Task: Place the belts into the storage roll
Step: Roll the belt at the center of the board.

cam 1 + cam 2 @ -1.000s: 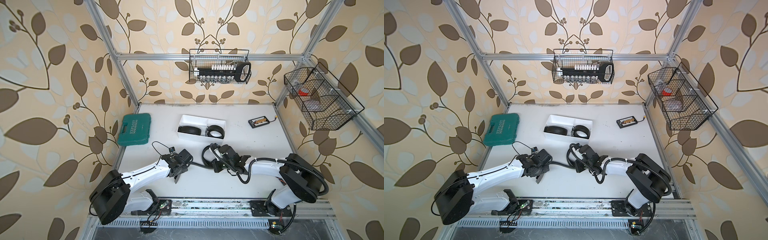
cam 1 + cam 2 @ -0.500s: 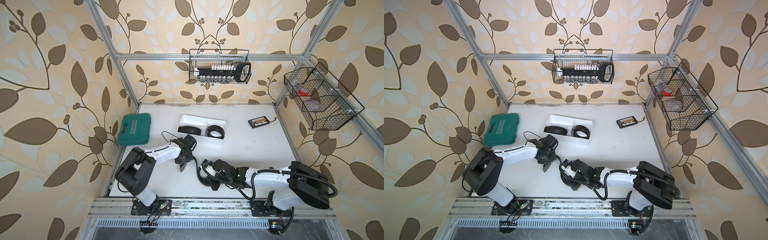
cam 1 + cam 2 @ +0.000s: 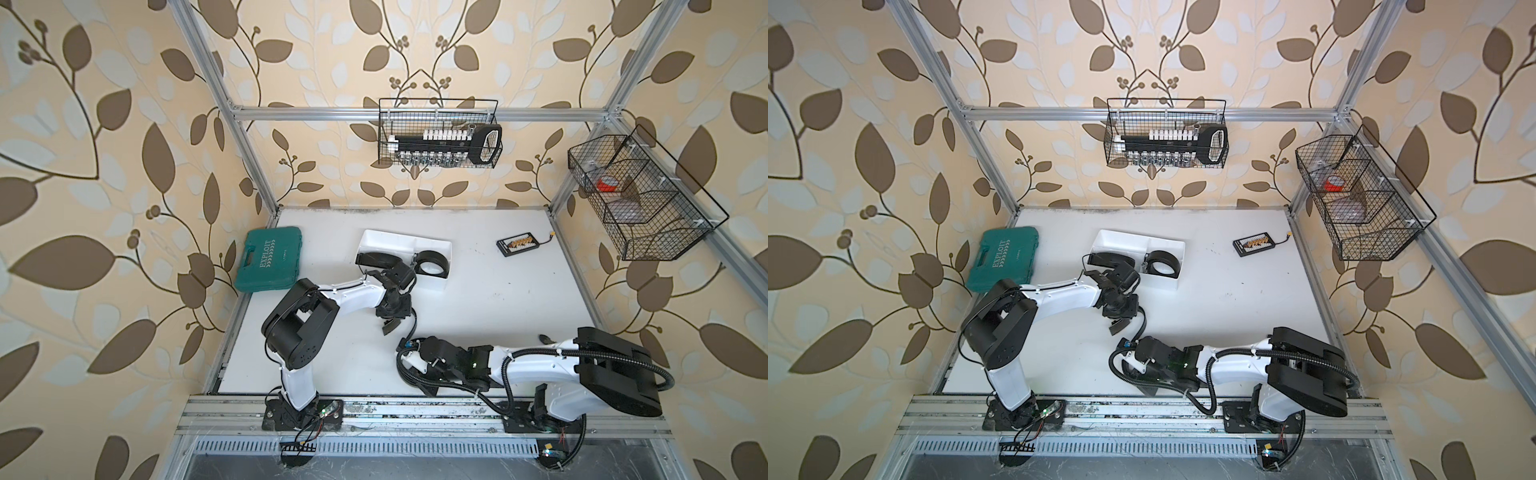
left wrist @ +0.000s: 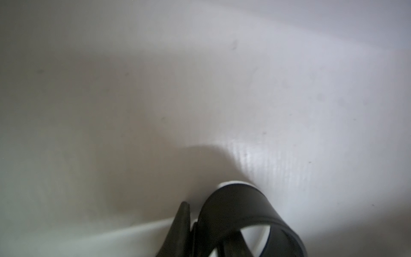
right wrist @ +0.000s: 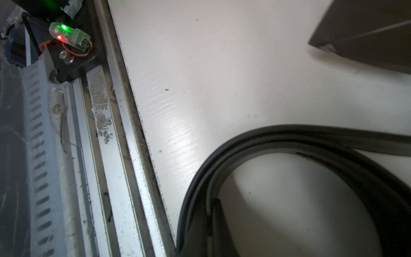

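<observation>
The storage roll (image 3: 432, 242) (image 3: 1163, 243), a white divided tray, lies mid-table. Two coiled black belts rest in it, one on the left (image 3: 376, 259) (image 3: 1109, 259) and one on the right (image 3: 432, 266) (image 3: 1163, 266). A third belt (image 4: 240, 209) (image 5: 289, 142) is caught by both grippers. My left gripper (image 3: 390, 328) (image 3: 1116, 328) (image 4: 200, 222), just in front of the tray, is shut on a curl of that strap. Near the front rail, my right gripper (image 3: 429, 380) (image 3: 1152, 390) (image 5: 210, 213) is shut on the belt's edge, its loop lying on the table. In both top views the arms mostly hide this belt.
A green tool case (image 3: 270, 259) lies at the left wall. A small black board (image 3: 517, 243) sits back right. Wire baskets hang on the back wall (image 3: 438, 137) and the right wall (image 3: 640, 199). The metal front rail (image 5: 115, 178) runs right beside my right gripper.
My left arm has folded up and its gripper has swung right and back toward the tray. The right gripper has drawn toward the front rail with the belt.
</observation>
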Robot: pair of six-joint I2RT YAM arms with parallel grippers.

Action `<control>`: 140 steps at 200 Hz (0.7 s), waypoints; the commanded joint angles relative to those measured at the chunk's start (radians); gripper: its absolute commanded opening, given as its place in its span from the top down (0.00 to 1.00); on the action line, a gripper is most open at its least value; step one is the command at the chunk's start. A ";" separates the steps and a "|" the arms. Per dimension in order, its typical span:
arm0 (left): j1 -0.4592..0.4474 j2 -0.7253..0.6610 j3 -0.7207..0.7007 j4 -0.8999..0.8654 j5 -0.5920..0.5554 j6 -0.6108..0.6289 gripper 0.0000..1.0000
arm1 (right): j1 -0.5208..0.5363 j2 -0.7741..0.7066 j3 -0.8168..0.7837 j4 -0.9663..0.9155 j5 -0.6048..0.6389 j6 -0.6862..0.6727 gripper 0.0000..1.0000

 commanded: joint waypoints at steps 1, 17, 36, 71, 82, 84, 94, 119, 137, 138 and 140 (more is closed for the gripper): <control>-0.068 0.059 0.128 -0.027 0.047 0.073 0.99 | 0.021 0.037 0.028 -0.010 0.006 -0.036 1.00; -0.097 0.109 0.198 -0.046 0.048 0.094 0.99 | 0.026 0.046 0.034 -0.004 0.014 -0.039 1.00; -0.113 0.163 0.288 -0.065 0.075 0.119 0.99 | 0.030 0.048 0.033 0.007 0.025 -0.045 1.00; -0.155 0.283 0.501 -0.147 0.136 0.201 0.95 | 0.030 0.041 0.023 0.021 0.064 -0.062 1.00; -0.167 0.316 0.560 -0.171 0.146 0.227 0.93 | 0.030 0.033 0.014 0.031 0.086 -0.065 1.00; -0.169 0.322 0.570 -0.176 0.147 0.229 0.93 | 0.030 0.032 0.013 0.032 0.089 -0.065 1.00; -0.172 0.343 0.610 -0.194 0.151 0.241 0.91 | 0.029 0.027 0.008 0.038 0.105 -0.067 1.00; -0.172 0.373 0.676 -0.218 0.172 0.268 0.87 | 0.030 0.020 -0.002 0.053 0.124 -0.062 1.00; -0.172 0.398 0.722 -0.238 0.198 0.283 0.82 | 0.029 0.017 -0.016 0.071 0.134 -0.049 1.00; -0.172 0.399 0.724 -0.241 0.200 0.285 0.81 | 0.029 0.017 -0.017 0.073 0.135 -0.049 1.00; -0.172 0.403 0.732 -0.244 0.204 0.286 0.80 | 0.030 0.016 -0.018 0.074 0.136 -0.048 1.00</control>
